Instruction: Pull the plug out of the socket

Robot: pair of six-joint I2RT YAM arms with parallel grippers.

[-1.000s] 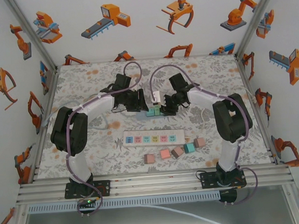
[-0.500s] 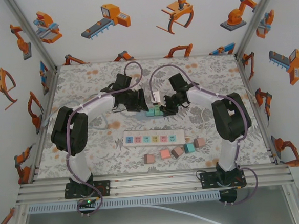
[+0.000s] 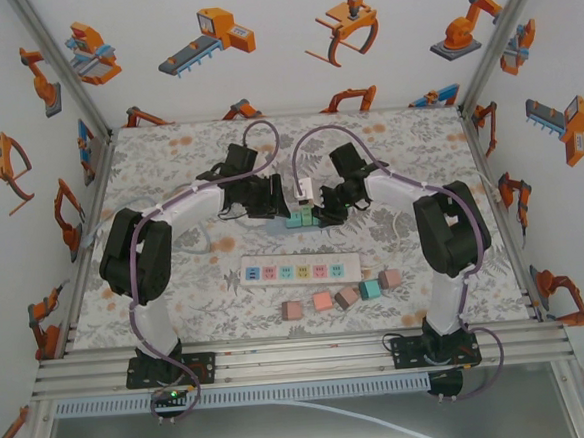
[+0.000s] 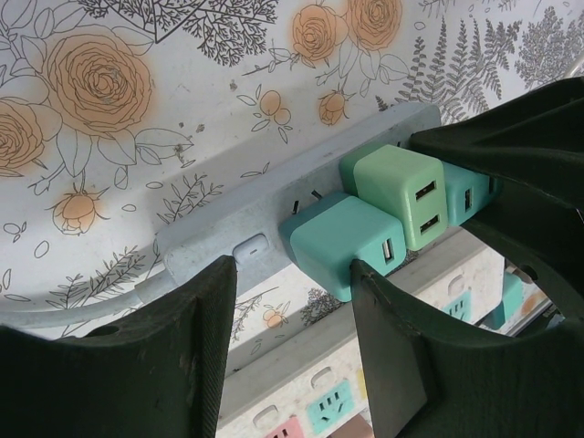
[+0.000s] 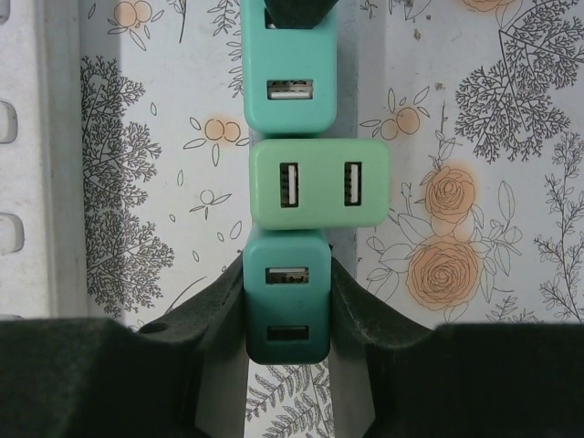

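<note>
A grey socket strip (image 4: pixel 219 233) lies mid-table with three plugs in a row on it. In the right wrist view they are a teal plug (image 5: pixel 290 87), a light green one (image 5: pixel 319 182) and the nearest teal plug (image 5: pixel 286 301). My right gripper (image 5: pixel 286 269) is shut on that nearest plug, one finger on each side. My left gripper (image 4: pixel 292 274) stands open at the strip's other end, its right finger (image 4: pixel 397 338) against the end teal plug (image 4: pixel 342 242) and part of the strip and of that plug between its fingers. From above, both grippers (image 3: pixel 276 202) (image 3: pixel 322 215) meet over the plugs (image 3: pixel 297 220).
A second white strip (image 3: pixel 301 270) with coloured sockets lies nearer the arm bases. Several loose cube plugs (image 3: pixel 336 299) sit in front of it. The white box (image 3: pixel 303 190) on a cable between the two wrists is my right arm's wrist camera. Walls enclose the table.
My right gripper's jaws have closed onto the nearest teal plug. Both arms have hardly moved, and the left gripper is unchanged.
</note>
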